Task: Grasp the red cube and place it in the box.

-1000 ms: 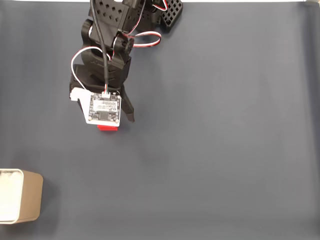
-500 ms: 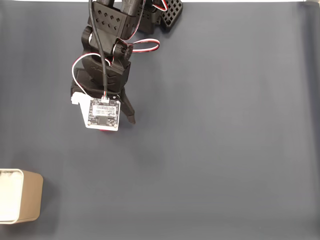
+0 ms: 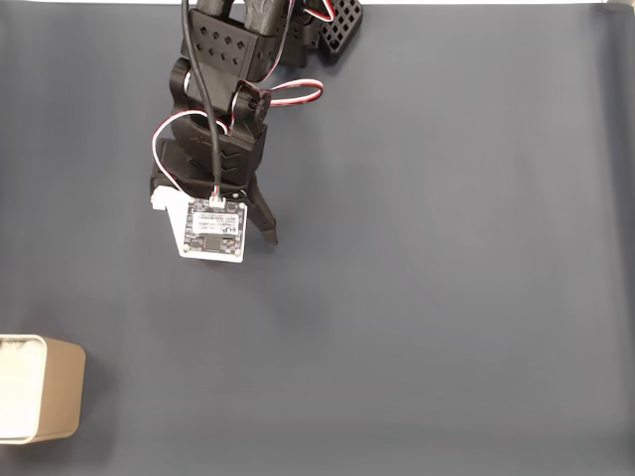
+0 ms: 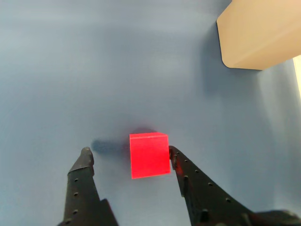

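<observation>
Your black two-finger tool [image 4: 129,154] stands wide apart in the wrist view, with the small bright red matte cube [image 4: 149,155] sitting between its fingers on the dark blue-grey cloth-covered surface [image 4: 94,70]. The right-hand finger [image 4: 181,165] in that view is touching, or all but touching, the cube's right face; the left-hand finger [image 4: 83,162] is well clear of it, with bare surface showing in the gap. The cube rests flat and square, nothing gripping it, and a soft shadow lies just beyond it toward the top of the picture.

Look to the upper right corner of the wrist view and you see the beige rounded-corner box [image 4: 256,33], its tan outer wall facing the camera, well apart from the cube.

In the fixed view from above, your black arm [image 3: 223,89] reaches down from the top edge, looped with red and white wires. A white circuit board [image 3: 213,230] rides on the wrist and covers the spot beneath it, so the cube is hidden here. One dark fingertip [image 3: 266,226] pokes out just right of the board. The box [image 3: 55,392] sits at the lower left edge, its white inside partly cut off by the frame, far from the arm.
</observation>
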You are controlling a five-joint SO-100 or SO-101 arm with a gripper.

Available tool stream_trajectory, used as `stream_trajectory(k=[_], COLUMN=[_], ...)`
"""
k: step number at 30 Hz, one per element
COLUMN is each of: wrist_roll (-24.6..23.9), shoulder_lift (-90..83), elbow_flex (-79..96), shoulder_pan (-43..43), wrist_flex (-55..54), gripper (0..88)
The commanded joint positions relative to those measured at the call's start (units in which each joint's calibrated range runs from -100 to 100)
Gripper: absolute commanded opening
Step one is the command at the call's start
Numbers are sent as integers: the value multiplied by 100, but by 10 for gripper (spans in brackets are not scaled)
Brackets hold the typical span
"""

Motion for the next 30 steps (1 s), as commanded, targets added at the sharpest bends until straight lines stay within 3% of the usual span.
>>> stream_trajectory(k=[1,30], wrist_roll=[-44,-34], shoulder_lift=[-27,8], elbow_flex=[-34,-16], shoulder_pan=[-79,-114], wrist_flex=[-33,-8], gripper=[369,369])
